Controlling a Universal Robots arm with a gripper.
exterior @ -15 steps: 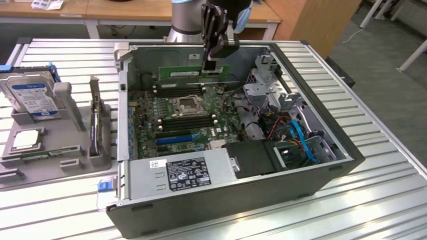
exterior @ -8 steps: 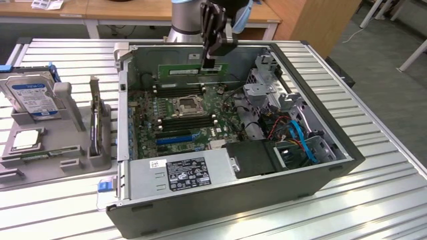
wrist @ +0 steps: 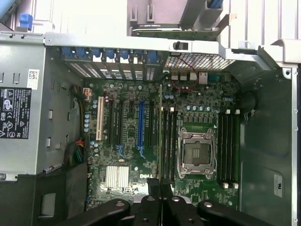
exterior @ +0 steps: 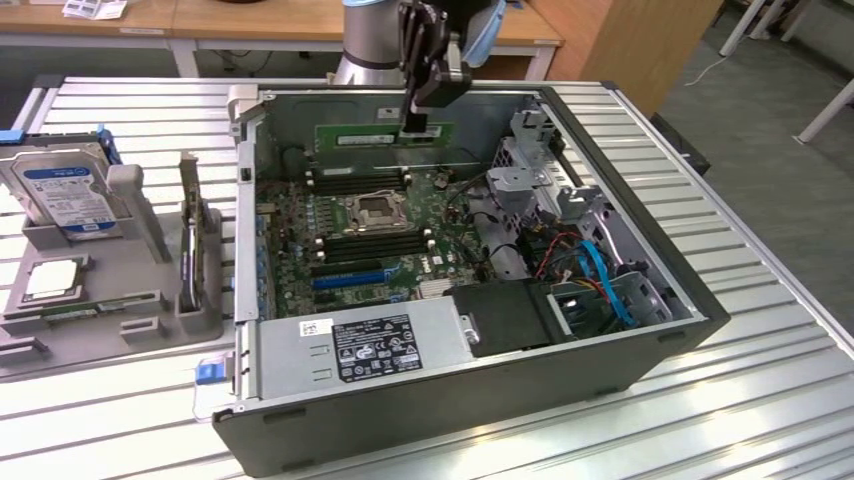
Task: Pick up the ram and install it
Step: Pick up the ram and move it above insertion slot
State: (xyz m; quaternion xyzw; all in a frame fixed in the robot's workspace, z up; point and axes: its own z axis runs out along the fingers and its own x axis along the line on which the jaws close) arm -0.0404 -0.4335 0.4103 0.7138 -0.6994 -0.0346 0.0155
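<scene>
Item: ram (exterior: 380, 136), green stick, clamped in the narrow pincer (exterior: 418, 128), hanging above the open computer case (exterior: 400, 420). Hazard: if lowered out of line with the memory slots (wrist: 169, 141), it may jam or tilt.

We see a broad silver metal tabletop of ribbed slats (exterior: 747, 330) running across the exterior view, its lower left corner washed pale by bright glare. Behind it we find a light wooden desk on a white frame (exterior: 240, 20), and just to the exterior view's right of that a tall panel of brown wood (exterior: 627, 45). Past the panel we make out smooth grey floor (exterior: 747, 90), with slim white furniture legs (exterior: 750, 25) standing on it and another slanted white leg (exterior: 827, 105) near the edge.
</scene>
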